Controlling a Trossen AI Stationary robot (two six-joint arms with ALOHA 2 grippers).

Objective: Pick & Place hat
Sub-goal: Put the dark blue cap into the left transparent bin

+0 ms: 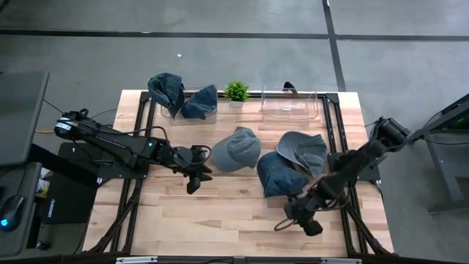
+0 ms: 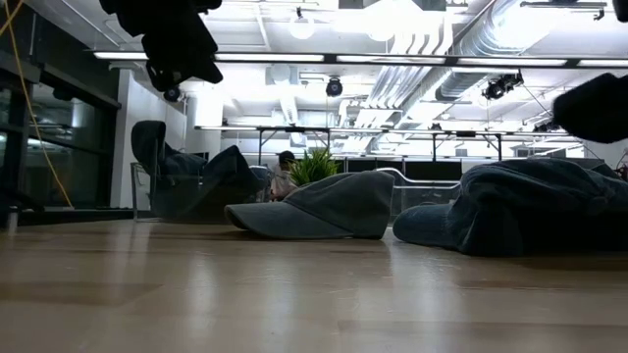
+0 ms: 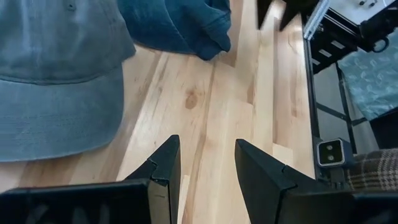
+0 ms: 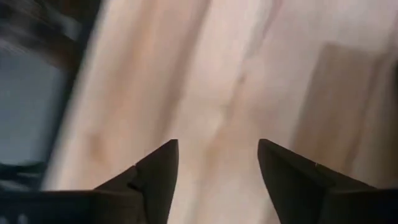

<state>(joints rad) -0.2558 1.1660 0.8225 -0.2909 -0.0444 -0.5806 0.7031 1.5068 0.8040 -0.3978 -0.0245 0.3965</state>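
Note:
Three hats lie loose on the wooden table (image 1: 220, 213). A grey cap (image 1: 236, 149) (image 2: 324, 206) (image 3: 56, 74) sits at the centre. A dark blue hat (image 1: 278, 174) (image 3: 180, 22) lies to its right, against a grey-blue hat (image 1: 302, 150). My left gripper (image 1: 196, 180) (image 3: 205, 146) hovers open above bare wood just left of the grey cap's brim, holding nothing. My right gripper (image 1: 293, 218) (image 4: 217, 146) stands open over bare wood, just nearer than the dark blue hat, also holding nothing.
At the far edge a clear bin (image 1: 183, 99) (image 2: 186, 176) holds two dark hats. A second clear bin (image 1: 289, 105) stands to its right, with a small green plant (image 1: 236, 92) between them. Bare wood stretches along the near half of the table.

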